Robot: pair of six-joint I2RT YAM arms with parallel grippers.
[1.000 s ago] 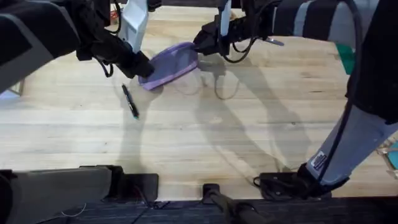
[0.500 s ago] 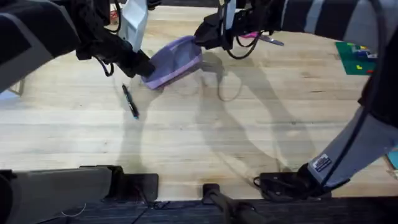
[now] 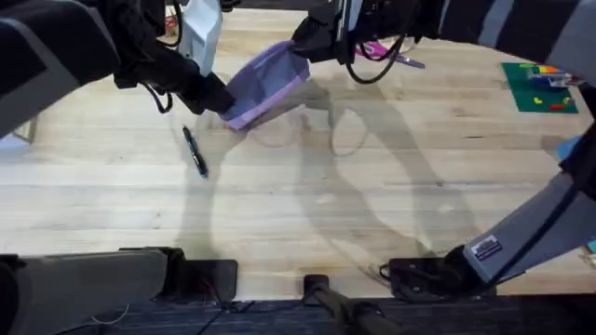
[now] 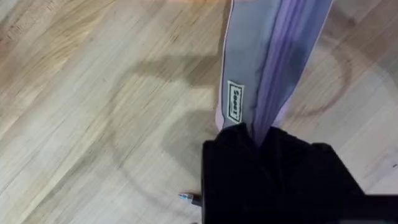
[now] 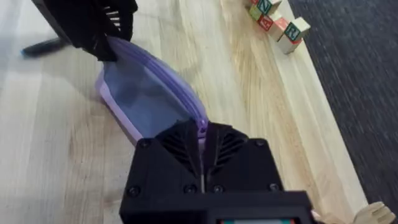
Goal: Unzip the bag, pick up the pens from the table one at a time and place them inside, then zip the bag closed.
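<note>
the left end effector (image 3: 212,96) is pinching one end of the lavender pencil pouch (image 3: 264,82), its black fingers closed on the fabric, as the left wrist view is showing beside a small sewn label (image 4: 234,101). the right end effector (image 3: 307,44) is clamping the opposite end, fingers shut on the zipper line where the purple edge is meeting them (image 5: 200,127). between the two, the pouch is hanging stretched and lifted off the wooden worktop (image 3: 372,186), grey panel showing. a black pen (image 3: 194,151) is lying on the worktop just beside the left end, untouched. whether the zipper is opening at all is hard to tell. the risk, as i am judging it, is the fabric slipping from the left pinch under the pull, or the right fingers holding cloth rather than the slider, so the pouch is only stretching.
</note>
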